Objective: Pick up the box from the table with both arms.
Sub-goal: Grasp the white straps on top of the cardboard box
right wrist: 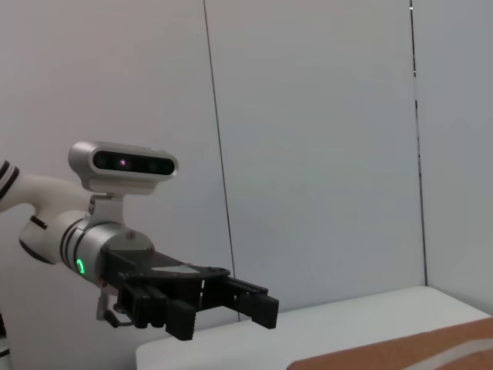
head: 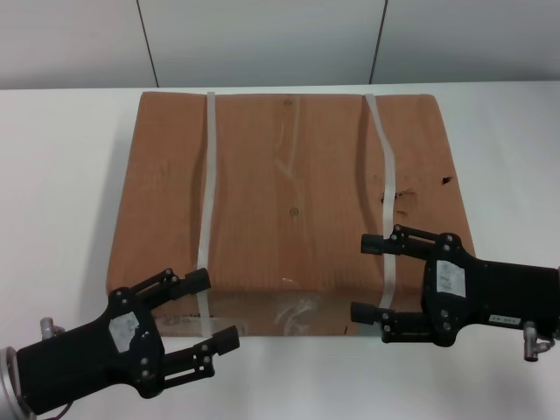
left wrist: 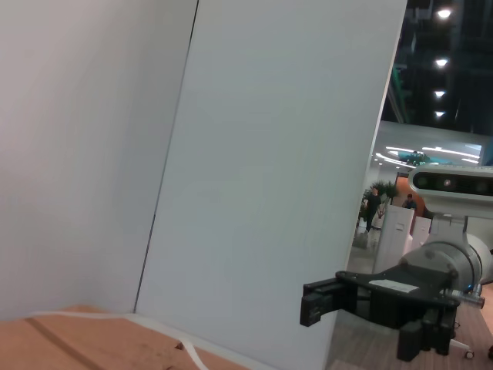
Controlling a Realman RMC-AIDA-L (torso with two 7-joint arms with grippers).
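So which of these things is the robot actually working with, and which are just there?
Part of the job:
- box, flat on the table
- left gripper, open, at the box's near edge
- right gripper, open, over the box's near right corner

Just there:
- wall panels behind the table

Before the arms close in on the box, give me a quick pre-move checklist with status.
1. Both grippers open: ok. The left gripper and the right gripper both show spread fingers in the head view.
2. Grippers at opposite sides of the box: not ok. Both sit at its near edge, pointing inward toward each other.
3. Box flat on the table: ok.
4. Contact with the box: none. The right gripper overlaps the near right corner by a strap; it is hovering, not touching.
5. Carton condition: not ok. Small tears show near the right strap.
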